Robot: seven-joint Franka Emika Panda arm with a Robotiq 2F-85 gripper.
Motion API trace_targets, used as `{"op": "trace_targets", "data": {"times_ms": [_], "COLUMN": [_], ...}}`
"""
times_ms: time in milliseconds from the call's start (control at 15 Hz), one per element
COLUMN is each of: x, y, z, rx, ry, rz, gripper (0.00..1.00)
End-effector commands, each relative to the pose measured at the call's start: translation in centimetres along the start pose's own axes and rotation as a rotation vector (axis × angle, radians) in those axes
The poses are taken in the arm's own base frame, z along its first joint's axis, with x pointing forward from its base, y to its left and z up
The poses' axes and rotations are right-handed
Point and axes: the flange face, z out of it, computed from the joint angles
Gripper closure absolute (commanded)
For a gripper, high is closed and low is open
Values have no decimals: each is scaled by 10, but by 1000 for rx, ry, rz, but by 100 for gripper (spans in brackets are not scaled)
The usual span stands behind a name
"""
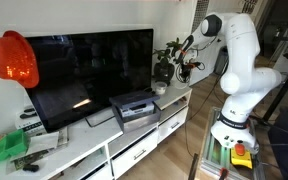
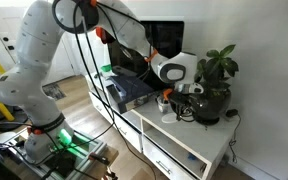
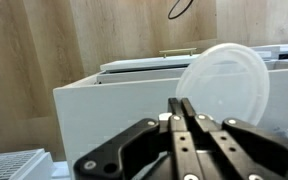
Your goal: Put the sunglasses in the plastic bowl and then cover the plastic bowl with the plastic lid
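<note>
Held the plastic lid (image 3: 224,85) by its rim in tightly closed jaws, up in the air above the white worktop (image 3: 114,115). Saw the plastic bowl (image 1: 159,90) standing on that worktop, between the grey device (image 1: 134,108) and the plant pot (image 2: 212,105), near the lid.

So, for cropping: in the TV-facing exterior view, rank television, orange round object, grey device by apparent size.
Largest: television.
Orange round object and grey device: too alike to rank; the orange one is nearer.
</note>
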Motion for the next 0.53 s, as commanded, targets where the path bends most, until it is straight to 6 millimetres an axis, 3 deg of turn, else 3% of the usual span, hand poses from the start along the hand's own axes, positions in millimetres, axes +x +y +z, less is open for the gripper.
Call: {"op": "trace_targets", "data": {"times_ms": [0,267,467], "x": [-23,-21,-3], "y": [-17,-37,-53], "z": [-40,-64,-62], "rx": [43,135,225], "ry": [68,130,172], "rz": [-26,-42,-31], "gripper": [99,99,99]}}
